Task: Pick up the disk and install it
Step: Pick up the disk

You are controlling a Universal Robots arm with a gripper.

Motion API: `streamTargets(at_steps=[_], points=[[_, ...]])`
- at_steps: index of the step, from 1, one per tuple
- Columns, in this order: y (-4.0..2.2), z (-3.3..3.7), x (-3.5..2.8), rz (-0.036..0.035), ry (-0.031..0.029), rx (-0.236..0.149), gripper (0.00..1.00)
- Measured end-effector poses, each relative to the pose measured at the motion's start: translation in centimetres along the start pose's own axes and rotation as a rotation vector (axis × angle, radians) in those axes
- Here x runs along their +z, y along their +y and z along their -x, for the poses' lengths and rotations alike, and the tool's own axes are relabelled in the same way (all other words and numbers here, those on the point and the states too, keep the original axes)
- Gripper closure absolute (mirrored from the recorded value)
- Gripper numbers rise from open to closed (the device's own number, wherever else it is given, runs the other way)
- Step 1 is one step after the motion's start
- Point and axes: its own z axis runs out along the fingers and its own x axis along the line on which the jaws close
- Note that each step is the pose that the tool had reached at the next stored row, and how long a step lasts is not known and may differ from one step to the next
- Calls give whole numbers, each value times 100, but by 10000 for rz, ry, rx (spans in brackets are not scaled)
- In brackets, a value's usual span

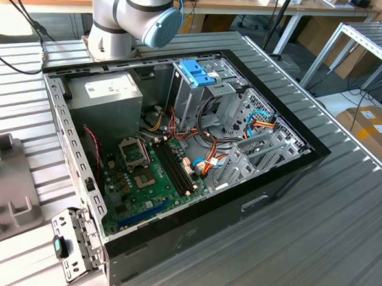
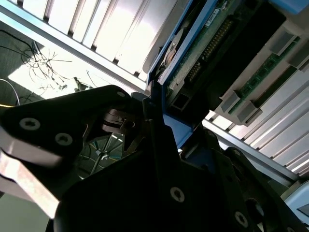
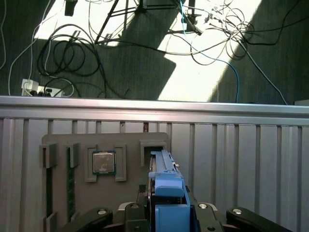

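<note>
Your gripper (image 2: 161,133) is pinching the disk (image 2: 193,53). In the second wrist view its dark fingers (image 2: 154,118) are pressing tight along the blue side rail (image 2: 176,128), and the disk's green circuit board (image 2: 212,38) is facing the camera. In the first wrist view the disk (image 3: 165,179) is standing on its thin edge. It is reaching from the gripper to a slot at the corner of the grey tray (image 3: 130,145) nearest the table's (image 3: 241,159) edge. You cannot tell whether its far end is sitting in that slot or hanging just clear of it. A processor chip (image 3: 103,162) is lying in a pocket of the same tray, and a memory stick (image 3: 70,179) is lying in a groove beside it. In the exterior view the open computer case (image 1: 252,205) is sitting mid-table, and a blue-topped cage (image 1: 198,72) is standing inside it near the arm's base (image 1: 120,22).
</note>
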Motion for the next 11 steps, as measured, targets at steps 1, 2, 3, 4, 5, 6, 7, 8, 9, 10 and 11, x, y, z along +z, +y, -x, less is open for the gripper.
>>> streamTargets(at_steps=[1,2,3,4,5,6,7,8,9,10,11], points=[[0,0,-7,-1,-2,0,63],[1,1,-15,0,-3,0,63],[1,1,-22,0,-4,0,63],[1,1,-30,0,-6,-1,63],[2,1,-36,-1,-7,-1,63],[2,2,-44,-1,-8,0,63],[2,2,-51,0,-9,0,63],[3,2,-59,-2,-11,-1,63],[3,3,-66,-1,-11,0,63],[4,3,-83,-2,-14,-1,63],[4,4,-92,-2,-16,-1,63]])
